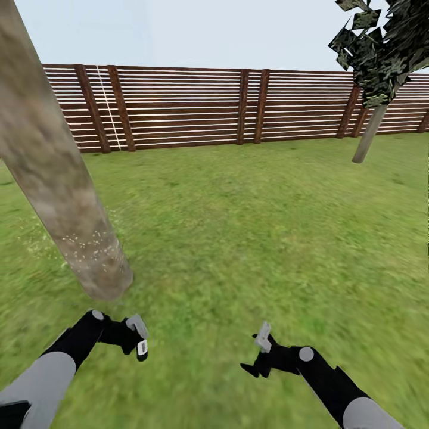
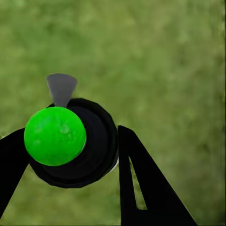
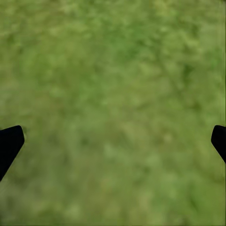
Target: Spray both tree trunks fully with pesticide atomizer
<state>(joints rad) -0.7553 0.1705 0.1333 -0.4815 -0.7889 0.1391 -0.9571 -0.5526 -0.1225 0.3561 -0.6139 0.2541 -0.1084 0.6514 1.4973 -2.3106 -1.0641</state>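
The pesticide atomizer (image 2: pixel 56 136), a black round body with a bright green ball and a grey nozzle, sits between the black fingers of my left gripper (image 2: pixel 70 148), which is shut on it. In the head view my left gripper (image 1: pixel 137 339) hangs low over the grass, just in front of the base of the near tree trunk (image 1: pixel 53 173). White pesticide specks (image 1: pixel 89 245) dot the trunk's lower part. A second tree (image 1: pixel 375 65) stands far off at the right, by the fence. My right gripper (image 1: pixel 257 353) is open over bare grass, its fingertips (image 3: pixel 10 141) wide apart.
A brown slatted fence (image 1: pixel 190 107) closes the lawn at the back. Green grass floor (image 1: pixel 250 226) stretches between the two trees. A few white specks lie on the grass (image 1: pixel 33 238) left of the near trunk.
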